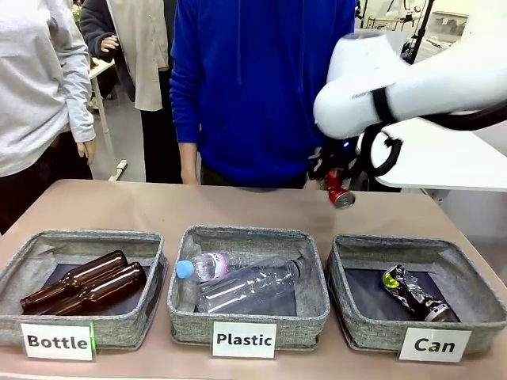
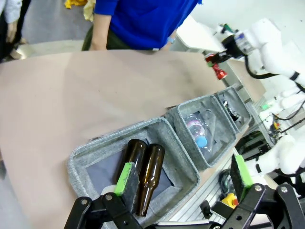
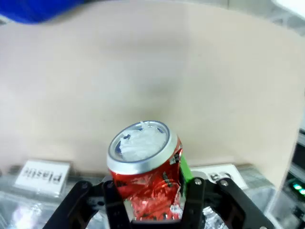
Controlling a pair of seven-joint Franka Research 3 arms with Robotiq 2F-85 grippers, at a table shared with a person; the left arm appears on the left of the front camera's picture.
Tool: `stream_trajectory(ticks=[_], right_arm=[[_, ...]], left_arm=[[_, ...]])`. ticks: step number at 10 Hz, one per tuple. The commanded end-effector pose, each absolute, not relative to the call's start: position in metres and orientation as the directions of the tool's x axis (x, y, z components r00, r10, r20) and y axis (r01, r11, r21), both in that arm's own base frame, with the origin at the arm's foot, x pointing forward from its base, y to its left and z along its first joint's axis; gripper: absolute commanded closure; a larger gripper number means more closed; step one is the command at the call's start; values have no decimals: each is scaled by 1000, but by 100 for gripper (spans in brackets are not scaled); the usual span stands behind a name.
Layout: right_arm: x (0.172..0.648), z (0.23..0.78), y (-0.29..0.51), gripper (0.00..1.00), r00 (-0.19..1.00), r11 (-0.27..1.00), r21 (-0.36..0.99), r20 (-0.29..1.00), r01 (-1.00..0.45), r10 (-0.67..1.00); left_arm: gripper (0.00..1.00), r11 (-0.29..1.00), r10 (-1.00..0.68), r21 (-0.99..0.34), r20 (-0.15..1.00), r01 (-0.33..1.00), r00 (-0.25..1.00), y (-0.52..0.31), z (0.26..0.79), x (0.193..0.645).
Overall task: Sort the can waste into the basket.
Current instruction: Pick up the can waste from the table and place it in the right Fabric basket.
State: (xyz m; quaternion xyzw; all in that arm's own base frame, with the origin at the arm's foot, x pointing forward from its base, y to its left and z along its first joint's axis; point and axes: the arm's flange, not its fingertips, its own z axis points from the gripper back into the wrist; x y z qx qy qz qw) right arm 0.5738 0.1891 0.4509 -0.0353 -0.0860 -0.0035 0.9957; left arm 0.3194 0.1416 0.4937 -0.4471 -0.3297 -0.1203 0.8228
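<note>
While our right gripper (image 3: pixel 151 200) clamps the red can (image 3: pixel 145 174), it hangs above the Can basket (image 1: pixel 348 261)'s far rim. Our left gripper (image 2: pixel 183 179) gapes wide on our side of the Bottle basket (image 2: pixel 90 150).

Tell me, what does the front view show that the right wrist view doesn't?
The front view alone shows the whole Can basket with the silver-dark crushed can in it, the Bottle basket with brown bottles, and the person in blue. The right wrist view alone shows the can's silver end close up. Both show the red can held in the right tool above the table.
</note>
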Motion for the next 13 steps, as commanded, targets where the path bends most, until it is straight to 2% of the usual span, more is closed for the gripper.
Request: stream_trajectory(ticks=[1,2,3,4,5,7,8,10,12,13], right_arm=[[509,474,156,100,941,944,-50,84,-326,329],[486,480,142,100,850,843,-114,-55,-526,523],[468,480,129,100,763,746,-163,-167,-646,624],[452,477,119,100,649,631,-157,-251,-759,718],[436,474,108,100,494,489,-92,-279,-867,823],[421,468,101,100,322,317,-58,-232,-947,918],[416,466,99,100,279,276,-43,-183,-960,943],[413,466,96,100,246,249,22,-93,-968,965],[413,467,99,100,280,284,34,-91,-958,956],[414,467,100,27,284,288,42,-77,-957,956]], left_arm=[[0,567,115,-664,649,487,752,141,496,320],[0,567,115,-664,649,487,752,141,496,320],[0,567,115,-664,649,487,752,141,496,320],[0,567,115,-664,649,487,752,141,496,320],[0,567,115,-664,649,487,752,141,496,320],[0,567,115,-664,649,487,752,141,496,320],[0,567,115,-664,649,487,752,141,496,320],[0,567,115,-664,649,487,752,141,496,320],[0,567,115,-664,649,487,752,141,496,320],[0,567,115,-664,649,487,752,141,496,320]])
